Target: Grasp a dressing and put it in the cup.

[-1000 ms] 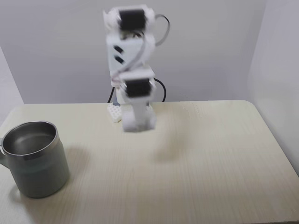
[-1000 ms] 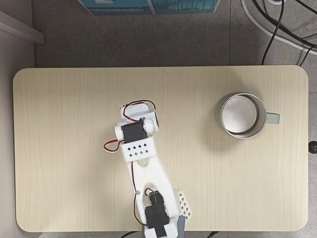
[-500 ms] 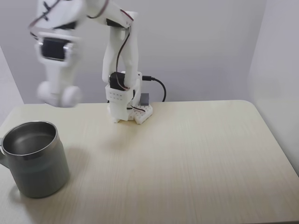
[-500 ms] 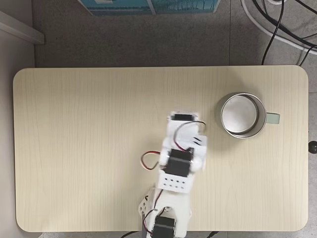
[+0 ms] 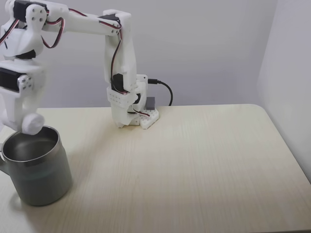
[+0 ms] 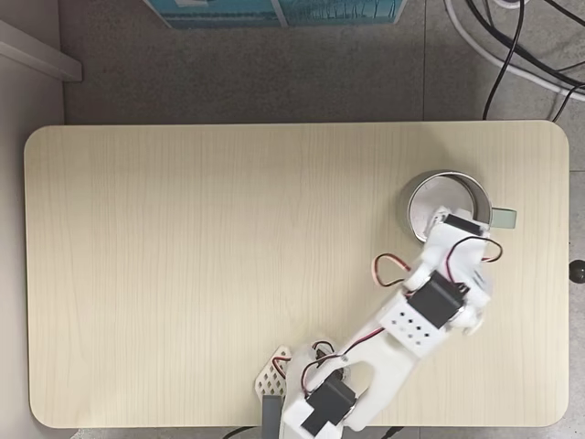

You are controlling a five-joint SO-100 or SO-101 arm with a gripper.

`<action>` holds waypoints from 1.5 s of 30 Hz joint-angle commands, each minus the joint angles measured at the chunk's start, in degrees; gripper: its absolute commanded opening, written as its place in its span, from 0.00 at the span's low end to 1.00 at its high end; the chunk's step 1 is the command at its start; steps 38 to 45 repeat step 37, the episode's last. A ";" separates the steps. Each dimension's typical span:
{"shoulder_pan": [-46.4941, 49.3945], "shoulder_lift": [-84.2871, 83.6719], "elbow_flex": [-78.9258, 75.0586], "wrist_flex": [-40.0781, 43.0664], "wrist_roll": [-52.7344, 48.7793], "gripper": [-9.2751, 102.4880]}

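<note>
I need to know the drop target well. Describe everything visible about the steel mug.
The mug is large, brushed grey-silver steel with a thick rim and a side handle. It stands upright and open on the pale wood table, at the left edge in the front fixed view. The gripper hangs just over its rim; whether they touch is unclear.

A plain indoor workspace, likely a lab or office corner: a pale wood-grain worktop [image 6: 183, 274] against bare grey-white walls [image 5: 218, 48], grey carpeted floor [image 6: 274, 73], and loose black and white cables [image 6: 512, 46] beside it.
</note>
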 commanded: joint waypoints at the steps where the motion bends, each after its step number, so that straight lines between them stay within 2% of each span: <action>1: 0.18 0.00 2.72 -1.23 0.18 0.08; 4: 0.00 0.00 2.72 -0.97 0.18 0.08; 5: 0.09 0.00 2.64 -0.62 0.62 0.12; 8: 0.70 -1.05 1.41 -0.44 2.20 0.32; 9: 0.70 -1.67 0.88 -0.53 2.11 0.36; 11: 0.62 -3.34 -0.53 -0.97 2.02 0.38; 18: 0.09 -7.91 -4.83 -2.02 1.85 0.39; 45: 0.44 -7.03 -4.83 -4.83 1.41 0.38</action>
